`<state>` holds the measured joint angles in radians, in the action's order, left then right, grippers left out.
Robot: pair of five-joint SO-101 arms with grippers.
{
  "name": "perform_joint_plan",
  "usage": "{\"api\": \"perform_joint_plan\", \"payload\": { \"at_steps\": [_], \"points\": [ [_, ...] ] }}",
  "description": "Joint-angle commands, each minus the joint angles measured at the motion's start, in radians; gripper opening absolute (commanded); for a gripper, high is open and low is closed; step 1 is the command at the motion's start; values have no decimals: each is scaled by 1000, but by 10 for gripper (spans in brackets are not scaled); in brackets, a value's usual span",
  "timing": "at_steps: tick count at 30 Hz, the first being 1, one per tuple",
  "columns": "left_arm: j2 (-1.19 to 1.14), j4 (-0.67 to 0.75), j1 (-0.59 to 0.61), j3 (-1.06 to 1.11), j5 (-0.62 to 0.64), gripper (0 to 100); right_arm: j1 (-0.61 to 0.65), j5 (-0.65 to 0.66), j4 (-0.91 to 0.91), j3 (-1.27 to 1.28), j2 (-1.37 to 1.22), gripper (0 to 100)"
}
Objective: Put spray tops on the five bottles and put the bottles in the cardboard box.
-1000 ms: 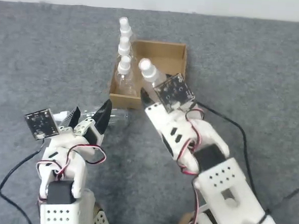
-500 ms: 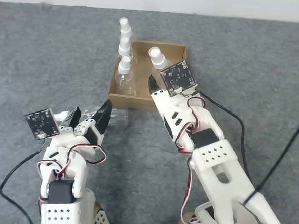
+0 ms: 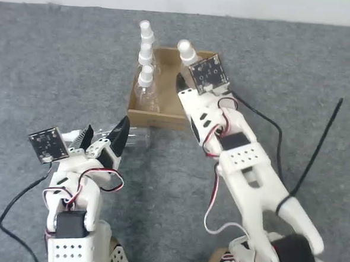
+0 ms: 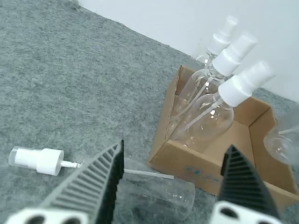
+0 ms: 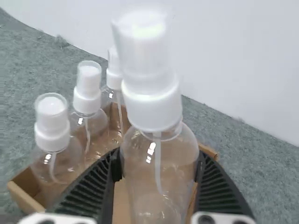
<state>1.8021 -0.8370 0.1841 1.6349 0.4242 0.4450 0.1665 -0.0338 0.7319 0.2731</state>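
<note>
High view: right jaws grip a capped bottle (image 3: pixel 185 49) upright over the cardboard box (image 3: pixel 158 119) — three capped bottles (image 3: pixel 145 81) stand inside along one wall.
Left wrist view: left jaws gape open above a capped bottle (image 4: pixel 154 196) lying on the bench (image 4: pixel 70 70) — its spray top (image 4: pixel 37 160) is on.
Right wrist view: both jaws clamp the held bottle's body.

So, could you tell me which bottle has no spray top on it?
None; the bottle lying on its side in front of the cardboard box has its spray top on too; the other four are upright and capped.

Right gripper (image 5: pixel 154 186) clasping capped bottle (image 5: pixel 156 158), three capped bottles (image 5: pixel 86 116) in cardboard box (image 5: pixel 21 193)
</note>
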Motion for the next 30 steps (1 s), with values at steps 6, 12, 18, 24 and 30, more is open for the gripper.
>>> {"api": "perform_joint_plan", "payload": {
  "at_steps": [6, 12, 18, 24, 30],
  "points": [
    [25, 0, 35, -8, -8, 316, -24, 3, 35, -176, -128, 123],
    [25, 0, 55, -10, -8, 316, -24, -55, 35, -252, -216, 124],
    [25, 0, 55, -10, -8, 316, -25, -241, 35, -364, -337, 124],
    [25, 0, 58, -10, -8, 316, -41, -241, 36, -466, -447, 124],
    [25, 0, 58, -10, -8, 316, -64, -238, 196, -505, -553, 119]
  ]
}}
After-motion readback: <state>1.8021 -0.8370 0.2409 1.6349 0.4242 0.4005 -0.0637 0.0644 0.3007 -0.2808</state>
